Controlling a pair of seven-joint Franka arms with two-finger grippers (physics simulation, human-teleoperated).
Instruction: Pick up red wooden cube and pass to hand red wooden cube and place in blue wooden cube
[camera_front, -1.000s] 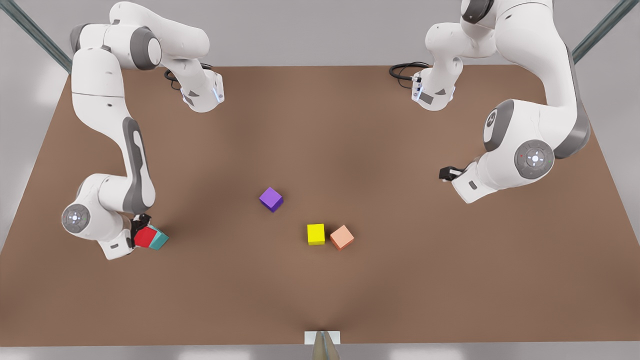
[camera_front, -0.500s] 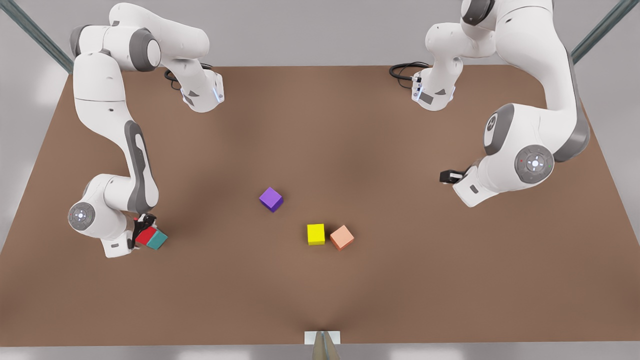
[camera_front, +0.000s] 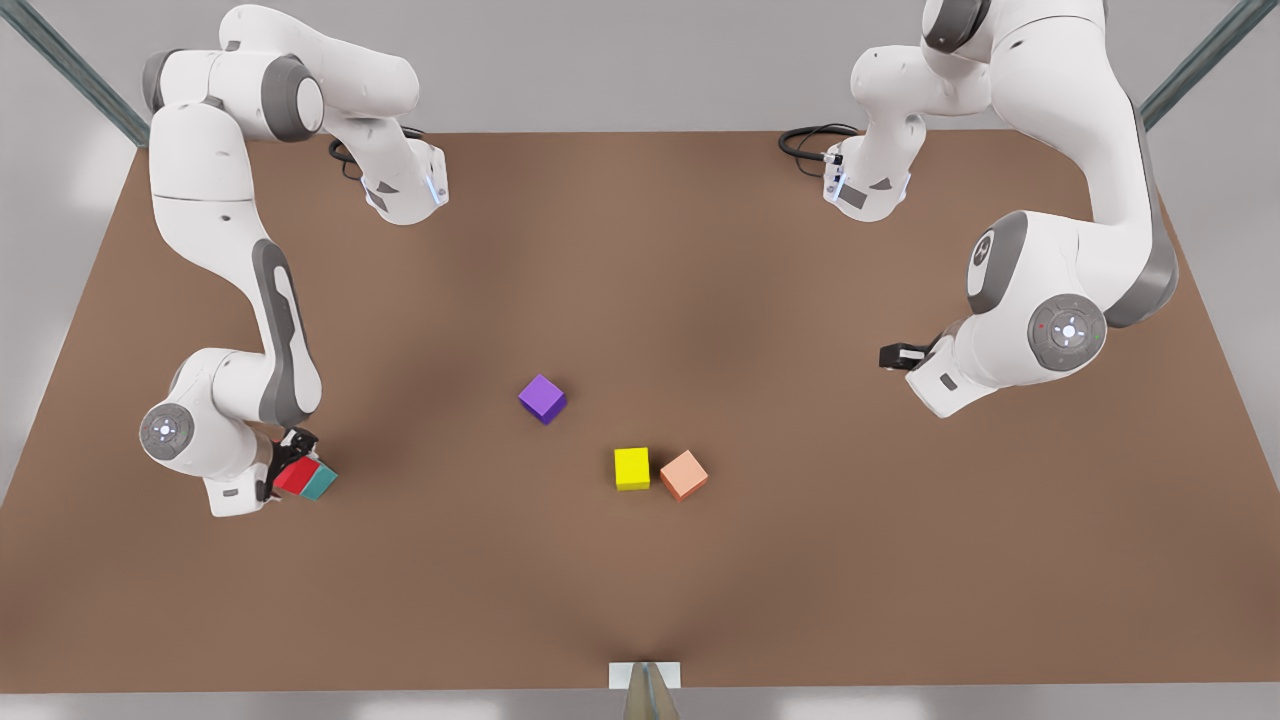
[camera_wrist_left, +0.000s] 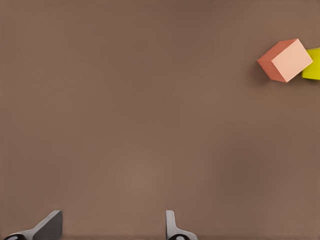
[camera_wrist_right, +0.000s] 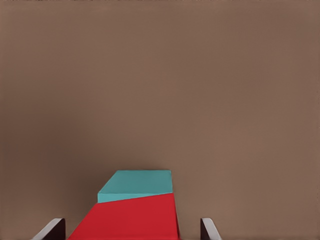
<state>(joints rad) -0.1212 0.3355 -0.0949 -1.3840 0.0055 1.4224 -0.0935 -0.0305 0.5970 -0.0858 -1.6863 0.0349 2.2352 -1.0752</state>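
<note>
Red wooden cube (camera_wrist_right: 131, 220) sits between the open right pincer's (camera_wrist_right: 132, 231) fingers, touching the blue wooden cube (camera_wrist_right: 137, 184).

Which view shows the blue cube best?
The right wrist view: the blue wooden cube sits close ahead, with the red wooden cube between the right gripper's open fingers overlapping its near side. In the front view it is a small patch beside the red cube.

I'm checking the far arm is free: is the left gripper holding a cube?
No, in the left wrist view the left gripper is open over bare table, with the orange cube far off.
</note>
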